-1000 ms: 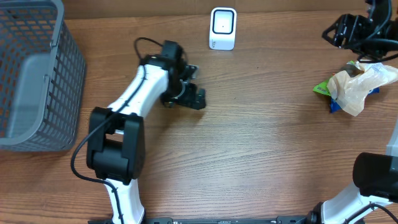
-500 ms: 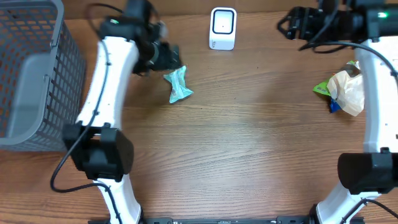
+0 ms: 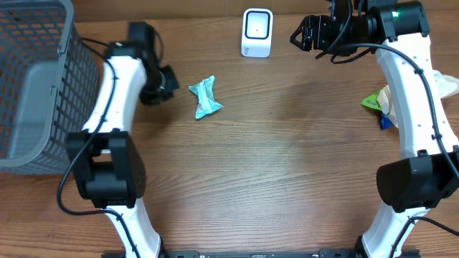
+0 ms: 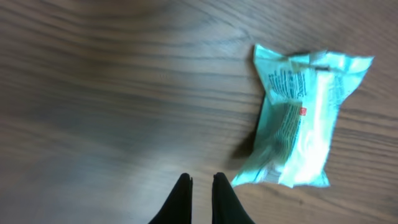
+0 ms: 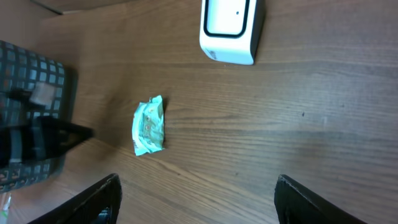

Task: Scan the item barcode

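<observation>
Left gripper (image 4: pixel 202 185), clenched on nothing, sits just left of the single teal packet (image 3: pixel 206 98), which lies flat on bare wood with open room around it. Right gripper (image 3: pixel 303 34) hangs spread beside the one white scanner (image 3: pixel 257 32) near the far edge. One wire basket (image 3: pixel 77 72) fills the left edge.

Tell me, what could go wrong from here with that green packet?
The left gripper is shut and empty beside the packet, which lies on the table; unless it reopens, it may only shove the packet. The right gripper hangs open near the scanner and could knock it. No barcode shows on the packet's upper face, so a scan may miss.
</observation>
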